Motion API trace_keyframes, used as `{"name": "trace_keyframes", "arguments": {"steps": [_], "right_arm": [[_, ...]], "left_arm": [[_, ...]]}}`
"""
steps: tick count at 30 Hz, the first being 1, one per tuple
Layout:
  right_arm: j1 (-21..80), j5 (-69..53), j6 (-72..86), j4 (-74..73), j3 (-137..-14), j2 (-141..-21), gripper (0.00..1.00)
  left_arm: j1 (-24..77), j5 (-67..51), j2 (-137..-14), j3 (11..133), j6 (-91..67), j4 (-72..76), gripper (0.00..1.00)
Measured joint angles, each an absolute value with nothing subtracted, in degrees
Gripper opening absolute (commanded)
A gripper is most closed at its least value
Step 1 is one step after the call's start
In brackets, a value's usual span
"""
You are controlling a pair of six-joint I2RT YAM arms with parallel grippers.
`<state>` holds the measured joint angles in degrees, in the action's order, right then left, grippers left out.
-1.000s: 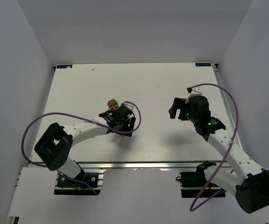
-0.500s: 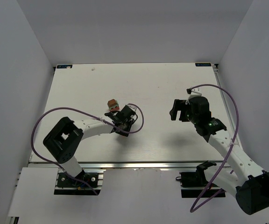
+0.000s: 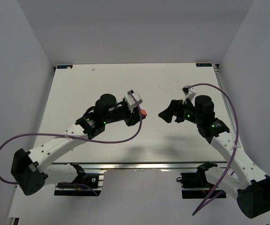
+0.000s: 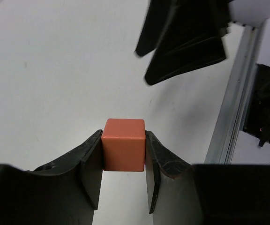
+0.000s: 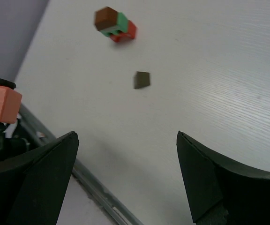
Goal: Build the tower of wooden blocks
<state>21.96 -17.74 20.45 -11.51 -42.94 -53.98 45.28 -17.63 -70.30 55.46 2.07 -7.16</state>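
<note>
Jaws of the left gripper (image 4: 123, 143) pinch the small orange wooden cube (image 4: 123, 151) at their very tips, above the white table (image 5: 219, 70) and well apart from the short brown-green-red block stack (image 5: 115, 24). The cube could slip out, or bump the wide-open, empty right gripper (image 3: 164, 114) nearby.

A white table (image 3: 163, 79) is seen. On it a short tower (image 5: 117, 24) of red, green and brown is set; a brown block (image 5: 142, 79) is laid apart, at its five o'clock in the right wrist view.
</note>
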Motion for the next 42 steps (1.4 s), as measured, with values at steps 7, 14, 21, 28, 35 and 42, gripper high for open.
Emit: {"name": "trace_keyframes", "arguments": {"steps": [7, 14, 21, 28, 35, 42], "right_arm": [[21.5, -35.6, 31.6, 2.7, -43.0, -54.6, 0.89], [21.4, -46.7, 39.0, 14.3, -42.9, -54.9, 0.89], [22.0, -50.3, 40.1, 16.1, -43.0, -57.3, 0.89], [22.8, -43.7, 35.7, 7.4, -44.6, -59.0, 0.89], [22.8, -23.4, 30.9, -6.7, -48.4, -59.0, 0.89], [22.3, -12.3, 26.9, -16.1, -51.3, -61.8, 0.89]], "left_arm": [[45.4, -27.1, -63.4, 52.8, 16.3, -3.1, 0.00], [45.4, -30.0, -63.6, 52.9, 24.3, -5.2, 0.00], [45.4, -33.2, -64.6, 53.9, 29.2, -6.4, 0.00], [45.5, -25.7, -68.1, 59.9, 23.0, -7.7, 0.00], [45.5, 7.4, -77.8, 77.1, -3.4, -18.8, 0.00], [42.1, 26.1, -98.7, 104.4, -28.3, -50.5, 0.00]]}}
